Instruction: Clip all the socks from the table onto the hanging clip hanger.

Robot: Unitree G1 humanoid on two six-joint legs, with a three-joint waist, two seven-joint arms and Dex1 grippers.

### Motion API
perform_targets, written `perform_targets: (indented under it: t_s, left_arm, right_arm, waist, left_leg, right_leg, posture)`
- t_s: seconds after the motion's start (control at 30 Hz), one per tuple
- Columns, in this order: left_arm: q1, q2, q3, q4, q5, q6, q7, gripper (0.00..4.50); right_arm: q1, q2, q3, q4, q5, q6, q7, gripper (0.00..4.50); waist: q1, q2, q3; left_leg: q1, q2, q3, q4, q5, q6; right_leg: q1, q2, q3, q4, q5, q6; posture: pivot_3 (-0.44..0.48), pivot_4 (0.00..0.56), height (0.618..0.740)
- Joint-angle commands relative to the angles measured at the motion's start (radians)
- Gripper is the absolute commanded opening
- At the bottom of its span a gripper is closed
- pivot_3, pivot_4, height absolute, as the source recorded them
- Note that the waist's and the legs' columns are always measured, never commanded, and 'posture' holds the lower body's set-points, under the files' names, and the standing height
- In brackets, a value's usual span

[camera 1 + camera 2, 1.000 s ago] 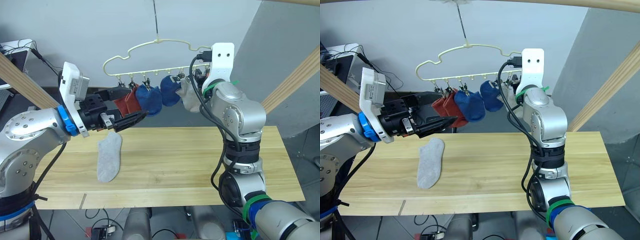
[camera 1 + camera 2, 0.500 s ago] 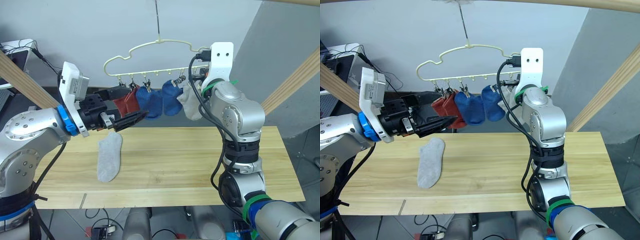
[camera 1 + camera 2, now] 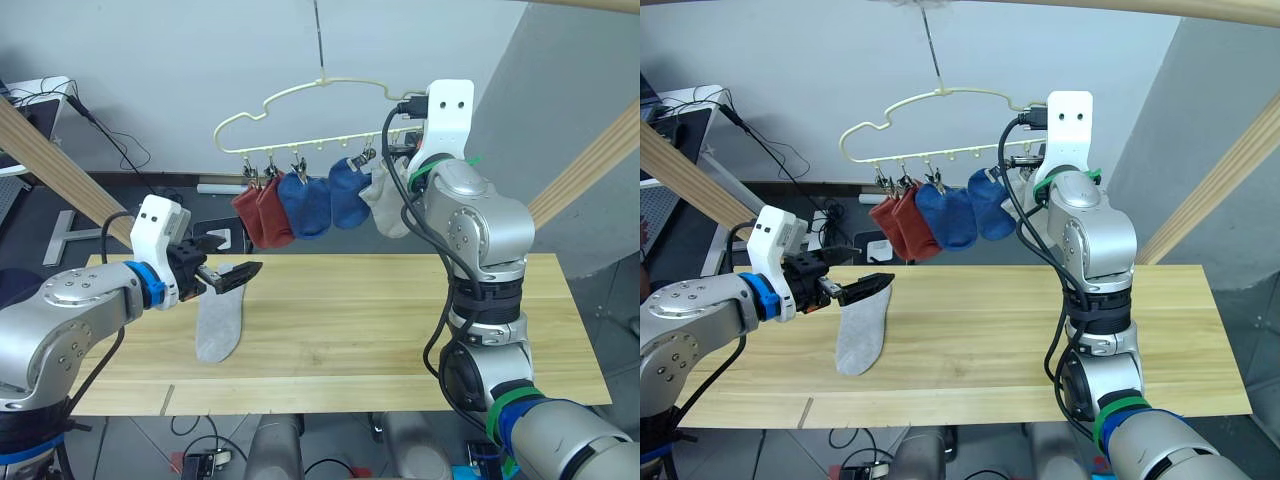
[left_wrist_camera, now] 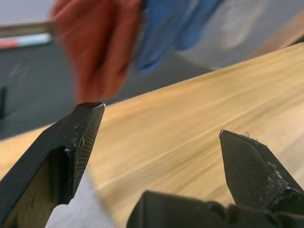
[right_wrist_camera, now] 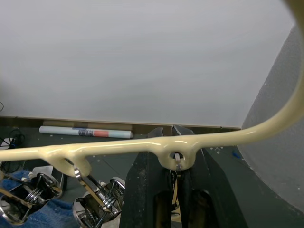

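Observation:
The pale yellow clip hanger (image 3: 322,92) hangs above the table's (image 3: 400,320) far edge. Two rust red socks (image 3: 260,215), two blue socks (image 3: 318,203) and a light grey sock (image 3: 387,206) hang from its clips. Another light grey sock (image 3: 218,318) lies flat on the table's left part. My left gripper (image 3: 236,275) is open, well above that sock's far end, with nothing between its fingers (image 4: 88,137). My right gripper (image 5: 172,135) is up at the hanger's right end, its fingers close together around a clip (image 5: 176,159) and the top of the hanging grey sock.
Pale wooden beams (image 3: 590,160) slant down at both sides of the table. Cables and a laptop (image 3: 30,95) lie behind it at the left. The table's middle and right are bare wood.
My left arm has dropped from beside the hanging socks down toward the table, over the lying grey sock. The hanger and its socks have swung slightly right. The right arm stays at the hanger.

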Motion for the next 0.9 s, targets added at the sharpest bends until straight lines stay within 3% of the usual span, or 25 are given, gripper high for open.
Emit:
perform_targets:
  t_s: [0.03, 0.23, 0.5, 0.9]
  left_arm:
    - [0.044, -0.009, -0.011, 0.008, 0.084, -0.037, 0.024, 4.47]
    - [0.078, -0.043, -0.070, 0.080, 0.212, -0.033, 0.087, 4.47]
    - [0.040, -0.120, -0.157, 0.292, 0.410, -0.194, 0.119, 4.47]
    - [-0.020, -0.244, -0.154, 0.536, 0.494, -0.379, 0.064, 4.47]
  right_arm:
    - [-0.032, 0.001, -0.006, -0.026, -0.002, -0.014, -0.006, 0.01]
    - [-0.029, -0.002, -0.007, -0.033, -0.002, -0.010, -0.005, 0.01]
    - [-0.027, -0.004, -0.008, -0.049, -0.002, 0.003, -0.006, 0.01]
    - [-0.023, -0.004, -0.005, -0.079, -0.006, 0.032, -0.011, 0.01]
  waist:
    - [0.000, 0.000, 0.000]
    - [0.001, 0.000, 0.000]
    - [0.001, 0.000, 0.000]
    - [0.000, 0.000, 0.000]
  left_leg:
    - [0.000, 0.000, 0.000, 0.000, 0.000, 0.000]
    - [0.000, 0.000, 0.000, 0.000, 0.000, 0.000]
    - [0.000, 0.000, 0.000, 0.000, 0.000, 0.000]
    - [0.000, 0.000, 0.001, 0.000, 0.000, 0.000]
  right_leg:
    - [0.000, 0.000, 0.000, 0.000, 0.000, 0.000]
    - [0.000, 0.000, 0.000, 0.000, 0.000, 0.000]
    - [0.000, 0.000, 0.000, 0.000, 0.000, 0.000]
    - [0.000, -0.001, 0.000, 0.000, 0.000, 0.000]
  posture:
    - [-0.095, 0.303, 0.740]
    - [-0.104, 0.303, 0.740]
    - [-0.112, 0.304, 0.740]
    - [-0.148, 0.308, 0.740]
